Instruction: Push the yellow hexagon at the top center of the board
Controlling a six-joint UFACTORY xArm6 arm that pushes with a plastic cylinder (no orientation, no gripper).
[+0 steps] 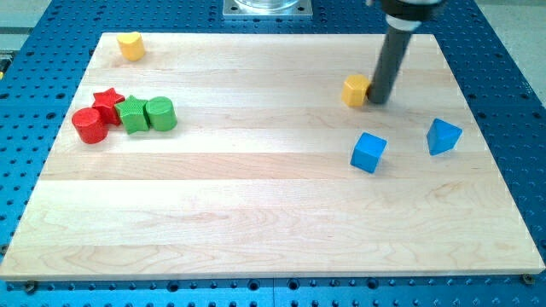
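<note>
1. The yellow hexagon [356, 89] sits on the right half of the board [256, 205], in the upper part, well off from the top centre it is meant for.
2. My tip [378, 101] stands hard against the hexagon's right side, touching or very nearly; the rod [391, 60] comes down from the view's top.
3. The tool is a bare rod: nothing to clench or release, and it grasps nothing. It can only shove.
4. The hexagon looks small, stiff and light, and I'd guess it slides easily on the smooth wood. There is no taking hold; contact should go square on a flat face, on the side away from the goal. An off-centre push would likely spin it or let it slip off the tip.
5. From the right flank, a push would send it leftward; it also needs to go up the view.
6. Nearby: a blue cube [368, 152] below, and a blue block [443, 136] to the lower right, both apart from it.
7. Far left: a red cylinder [89, 125], red star [107, 101], green star [132, 114] and green cylinder [159, 113] clustered; another yellow block [130, 45] near the top left corner.
</note>
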